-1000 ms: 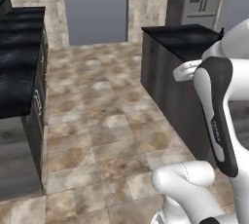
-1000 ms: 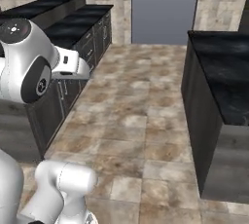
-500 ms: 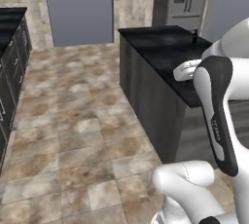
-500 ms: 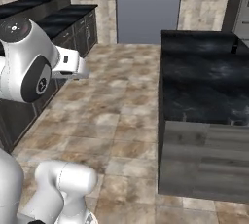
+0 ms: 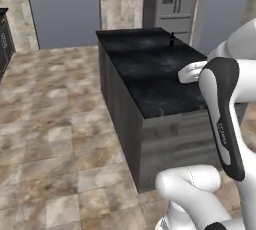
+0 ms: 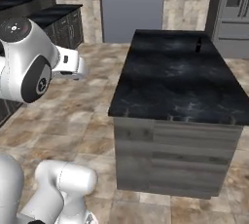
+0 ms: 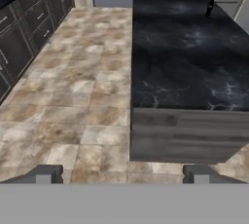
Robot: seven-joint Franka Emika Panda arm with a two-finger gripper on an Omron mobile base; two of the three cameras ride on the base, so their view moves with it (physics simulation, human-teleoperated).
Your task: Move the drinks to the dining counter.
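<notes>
pincer (image 7: pixel 121 173) wide open, empty | dark bottle (image 7: pixel 210 7) upright — far ahead, right of my pincer, at table's (image 7: pixel 185 57) back corner

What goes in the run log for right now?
gripper: open, empty | dark bottle: upright, far corner of black-topped island | arm: not reaching yet

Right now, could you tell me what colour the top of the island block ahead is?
Glossy black with faint white veining, clearest in the hand view.
</notes>
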